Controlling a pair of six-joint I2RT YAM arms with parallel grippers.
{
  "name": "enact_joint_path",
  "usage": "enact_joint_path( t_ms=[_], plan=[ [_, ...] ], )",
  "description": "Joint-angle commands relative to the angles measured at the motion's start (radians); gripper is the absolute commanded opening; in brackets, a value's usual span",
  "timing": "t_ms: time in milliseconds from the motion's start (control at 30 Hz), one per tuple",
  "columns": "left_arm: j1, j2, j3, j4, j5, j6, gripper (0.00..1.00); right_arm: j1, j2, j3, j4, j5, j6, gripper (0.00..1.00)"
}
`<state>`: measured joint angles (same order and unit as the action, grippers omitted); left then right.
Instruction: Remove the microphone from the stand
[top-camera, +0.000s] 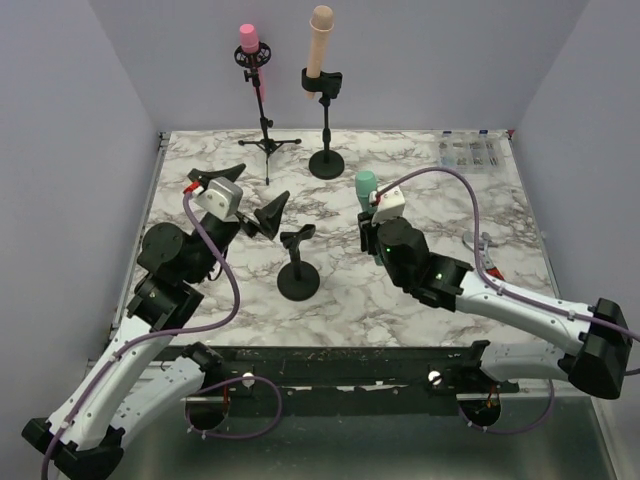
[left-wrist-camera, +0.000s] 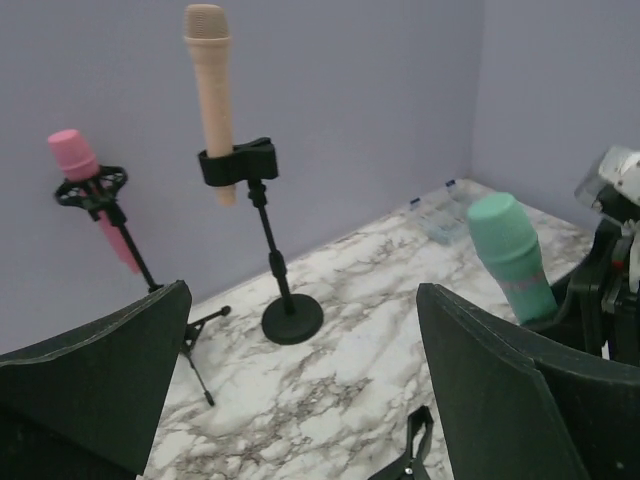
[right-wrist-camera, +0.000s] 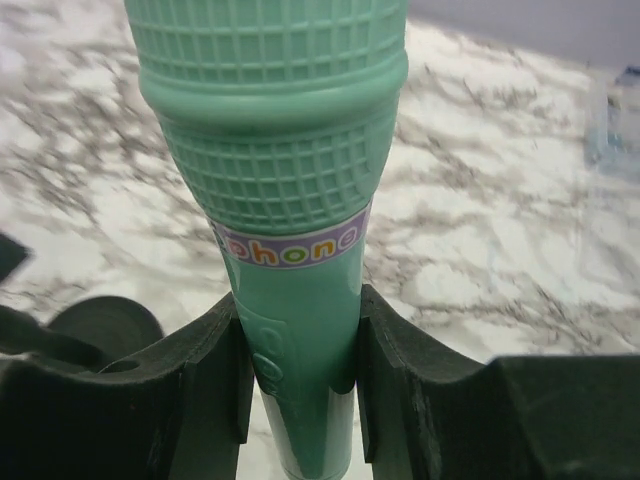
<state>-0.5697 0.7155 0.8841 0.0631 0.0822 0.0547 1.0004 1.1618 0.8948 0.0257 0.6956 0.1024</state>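
While right end effector (right-wrist-camera: 300, 360) clamps green microphone (right-wrist-camera: 270, 140), short stand (top-camera: 298, 270) sits beside

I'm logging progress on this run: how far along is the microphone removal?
Done, it seems: the green microphone is off the short stand, whose clip sits empty. In hand: the right gripper is clamped on the microphone's handle. Left: probably only setting it down. The left gripper is open and holds nothing.
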Motion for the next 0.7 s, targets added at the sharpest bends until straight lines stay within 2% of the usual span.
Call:
enact_joint_path(
  t_ms=[0,100,233,367,500,667],
  plan=[
    [0.001,0.003,-0.014,0.003,-0.175,0.061,0.98,-0.107,0.064,-0.012,-0.17,0.016,0.16,0.01],
    [0.002,-0.036,-0.102,0.053,-0.178,0.092,0.98,-0.201,0.125,-0.006,-0.24,-0.083,0.234,0.01],
    [-0.004,-0.093,-0.156,0.05,-0.167,0.079,0.98,-0.285,0.232,0.037,-0.313,-0.135,0.269,0.01],
    [-0.01,-0.143,-0.175,0.077,-0.141,0.094,0.98,-0.344,0.36,0.117,-0.371,-0.14,0.275,0.01],
    [-0.024,-0.175,-0.192,0.09,-0.176,0.117,0.98,-0.418,0.505,0.228,-0.449,-0.101,0.292,0.01],
    [-0.054,-0.188,-0.204,0.104,-0.191,0.14,0.98,-0.538,0.651,0.33,-0.445,-0.099,0.265,0.01]
  ],
)
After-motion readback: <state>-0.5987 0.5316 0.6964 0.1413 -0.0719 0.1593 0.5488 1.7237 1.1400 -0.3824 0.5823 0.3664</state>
